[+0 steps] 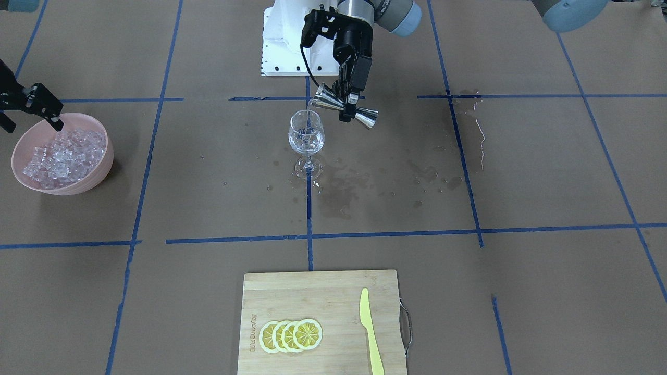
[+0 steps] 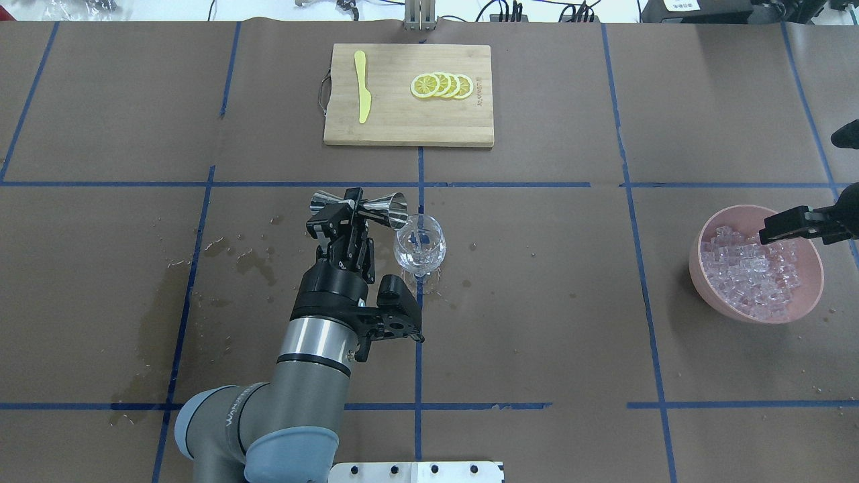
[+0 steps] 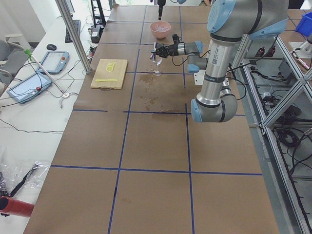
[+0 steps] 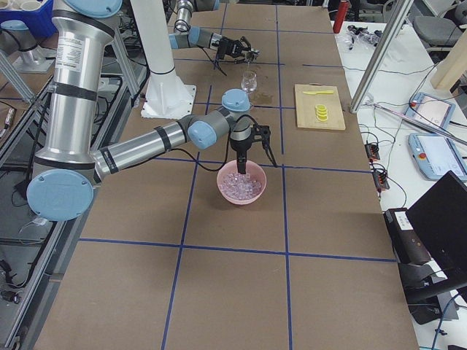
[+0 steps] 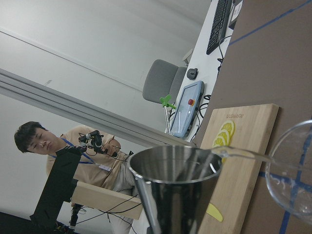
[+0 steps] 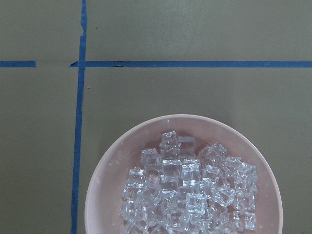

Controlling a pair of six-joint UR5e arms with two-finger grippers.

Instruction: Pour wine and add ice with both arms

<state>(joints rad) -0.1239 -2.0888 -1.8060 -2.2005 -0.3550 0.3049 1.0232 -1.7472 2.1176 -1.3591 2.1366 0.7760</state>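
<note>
Overhead exterior: ice heaped beneath right fingers

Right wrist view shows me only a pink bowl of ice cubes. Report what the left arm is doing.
Observer: The left gripper holds a steel jigger tipped sideways, its mouth at the wine glass rim.
Operator: Now place the other arm.
Observer: The right gripper hangs over the bowl, well above the ice.
Operator: Describe the table by the glass.
Observer: Wet patches darken the paper around the glass foot.
</note>
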